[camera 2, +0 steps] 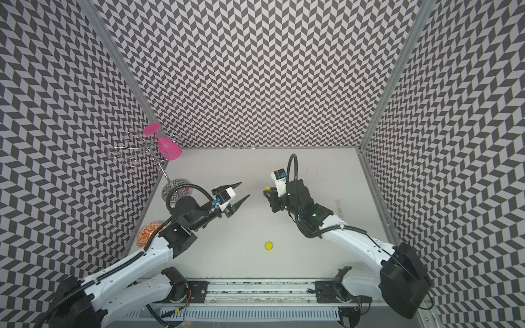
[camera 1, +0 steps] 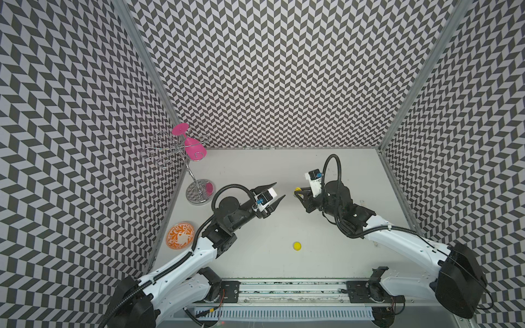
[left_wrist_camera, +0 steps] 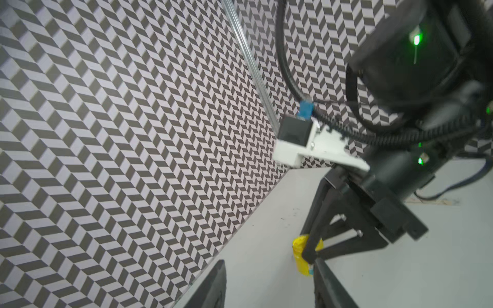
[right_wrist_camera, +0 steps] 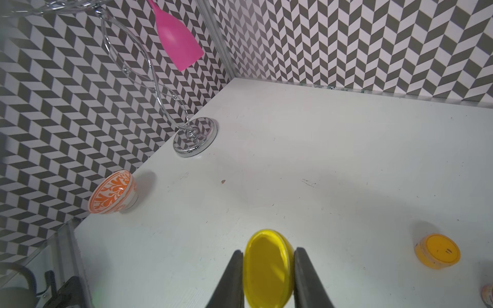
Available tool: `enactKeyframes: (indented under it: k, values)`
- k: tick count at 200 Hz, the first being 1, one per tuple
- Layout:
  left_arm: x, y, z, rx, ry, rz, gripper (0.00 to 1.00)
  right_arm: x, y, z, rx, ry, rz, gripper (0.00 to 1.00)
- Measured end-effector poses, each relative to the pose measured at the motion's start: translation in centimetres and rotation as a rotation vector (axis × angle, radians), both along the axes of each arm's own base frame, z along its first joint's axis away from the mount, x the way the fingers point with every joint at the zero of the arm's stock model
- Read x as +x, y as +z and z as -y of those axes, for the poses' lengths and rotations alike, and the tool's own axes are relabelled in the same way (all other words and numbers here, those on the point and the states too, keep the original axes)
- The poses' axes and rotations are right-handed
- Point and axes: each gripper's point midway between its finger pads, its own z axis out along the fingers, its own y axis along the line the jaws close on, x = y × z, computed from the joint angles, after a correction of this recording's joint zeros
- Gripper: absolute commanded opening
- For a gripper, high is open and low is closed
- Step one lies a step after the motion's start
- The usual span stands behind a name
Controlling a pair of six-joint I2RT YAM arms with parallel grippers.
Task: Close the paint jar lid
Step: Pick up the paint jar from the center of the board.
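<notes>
Nearest, by the front edge of the counter (camera 1: 341, 255): loose yellow lid (camera 1: 297, 246), flat and alone. Taken for the lid from its low, flat shape, not certain.

Further in, over mid-counter: left hand (camera 1: 279, 189), jaws spread, empty, tips aimed toward the other hand.

Just across the gap: right hand (camera 1: 297, 192), clamped on the small yellow paint jar (left_wrist_camera: 300, 256), one finger on each side. Cannot tell whether the jar is lifted or resting on the counter.

Progress, judged: early. Jar secured, nothing more. Lid not picked up, not seated, not turned. Left to do: fetch the lid, set it on the jar mouth, twist it down.

Lid well apart from both hands, frontward of them, roughly in line with the gap between them.
</notes>
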Motion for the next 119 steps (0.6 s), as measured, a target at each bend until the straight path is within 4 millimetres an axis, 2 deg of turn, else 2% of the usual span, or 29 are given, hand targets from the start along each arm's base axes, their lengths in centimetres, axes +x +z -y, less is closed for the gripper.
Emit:
enactKeyframes:
  k: [15, 31, 73, 119]
  values:
    - [0.0, -2.5, -0.4, 0.039, 0.021, -0.009, 0.56, -0.5, 0.2, -0.2, 0.006, 0.028, -0.003, 0.2]
    - [0.3, -3.7, -0.5, 0.068, 0.053, 0.01, 0.57, -1.0, 0.6, -0.6, 0.015, 0.063, 0.0, 0.2]
    - [0.7, -4.4, 0.3, 0.09, 0.054, 0.029, 0.55, -2.0, 1.4, -1.4, 0.055, 0.133, -0.003, 0.2]
    - [0.4, -4.5, 1.2, 0.074, 0.014, 0.019, 0.54, -2.3, 3.1, -1.7, 0.107, 0.151, 0.032, 0.2]
